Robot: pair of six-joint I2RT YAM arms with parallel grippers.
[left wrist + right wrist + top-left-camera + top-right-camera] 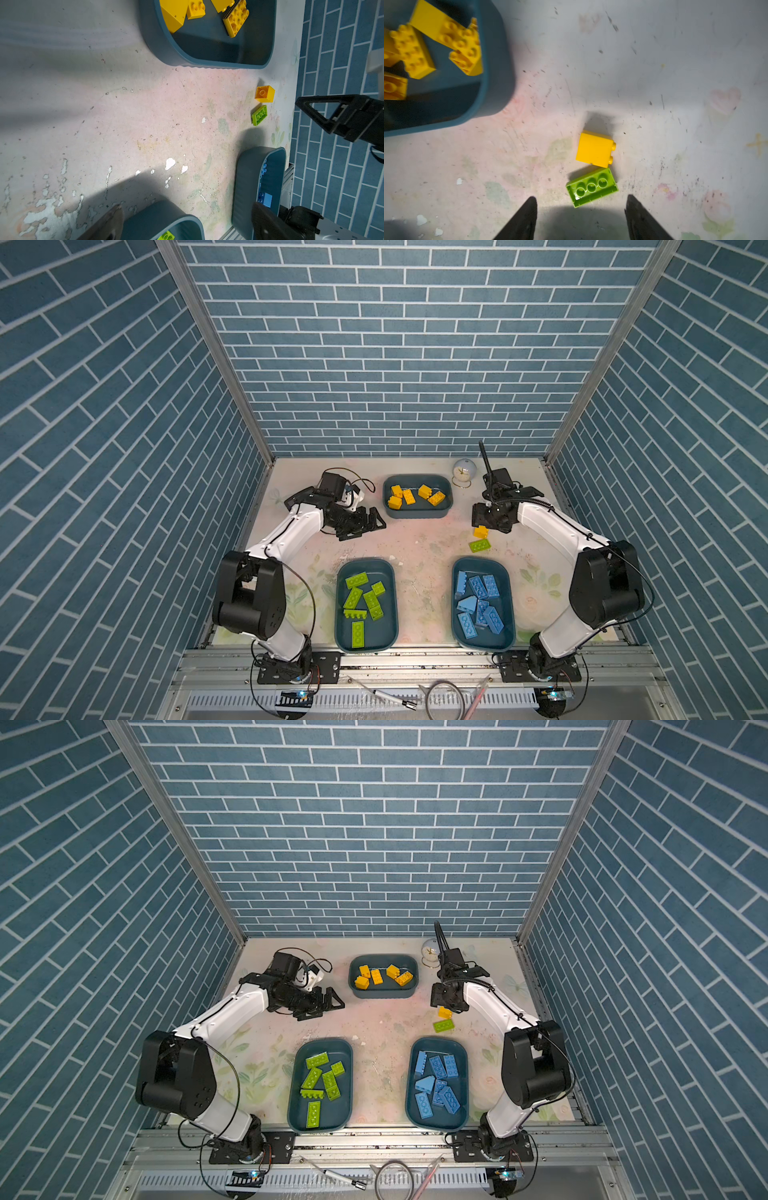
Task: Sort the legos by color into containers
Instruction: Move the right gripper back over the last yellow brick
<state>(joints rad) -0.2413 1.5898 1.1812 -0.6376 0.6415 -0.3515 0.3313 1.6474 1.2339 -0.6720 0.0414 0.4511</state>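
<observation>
Got right gripper (581, 205) parted, empty, flipped green brick (592, 187) just ahead beside yellow brick (593, 149), guessing lined up for grabbing a straggler. Left gripper (368, 529) wide open too.

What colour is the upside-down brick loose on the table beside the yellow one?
Lime green. The brick shows best in the right wrist view.

Tubs (417, 512) dark teal. Yellow brick (481, 531), lime brick (480, 546). Walls (395, 344) blue brick-pattern, white joints. Tabletop (415, 539) faded pink floral.
</observation>
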